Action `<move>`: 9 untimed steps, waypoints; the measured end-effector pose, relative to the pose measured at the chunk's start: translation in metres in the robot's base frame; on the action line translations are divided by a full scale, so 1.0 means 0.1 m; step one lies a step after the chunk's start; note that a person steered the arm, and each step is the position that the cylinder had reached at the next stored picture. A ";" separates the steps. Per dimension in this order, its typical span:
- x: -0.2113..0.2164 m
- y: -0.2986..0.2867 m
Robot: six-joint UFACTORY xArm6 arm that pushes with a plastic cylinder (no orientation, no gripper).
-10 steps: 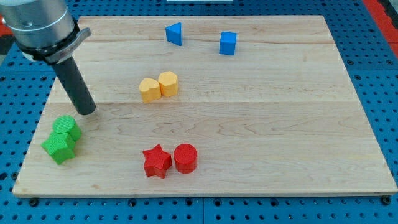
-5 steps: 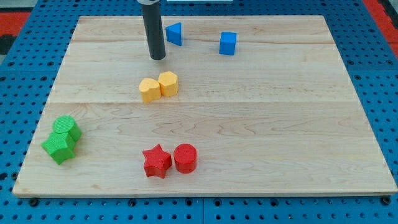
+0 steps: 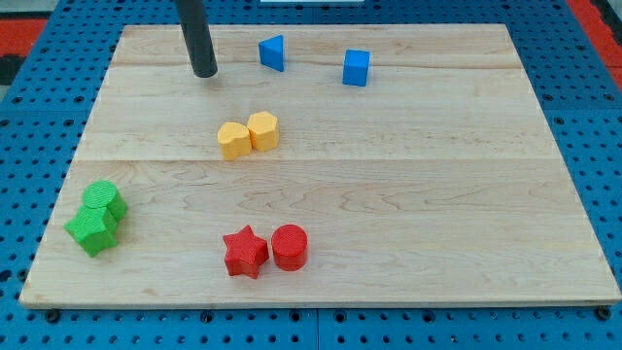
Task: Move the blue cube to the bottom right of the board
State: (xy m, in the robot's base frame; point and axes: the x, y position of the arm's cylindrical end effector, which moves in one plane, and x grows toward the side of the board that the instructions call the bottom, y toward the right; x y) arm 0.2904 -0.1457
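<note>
The blue cube point(image 3: 357, 67) sits near the view's top, right of centre, on the wooden board point(image 3: 437, 194). A blue triangular block point(image 3: 273, 52) lies to its left. My tip point(image 3: 205, 72) is at the view's upper left, left of the blue triangular block and well left of the blue cube, touching neither.
Two yellow blocks point(image 3: 248, 134) sit together in the board's middle left. A red star point(image 3: 245, 252) and a red cylinder point(image 3: 289, 247) sit near the view's bottom centre. Two green blocks point(image 3: 98, 218) sit at the view's lower left.
My tip swept from beside the green blocks up to the view's top near the blue triangular block, then shifted left. No block has moved.
</note>
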 end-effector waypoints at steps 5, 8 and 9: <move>-0.49 0.82; -0.71 1.31; -0.44 1.72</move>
State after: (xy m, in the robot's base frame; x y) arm 0.2461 0.0259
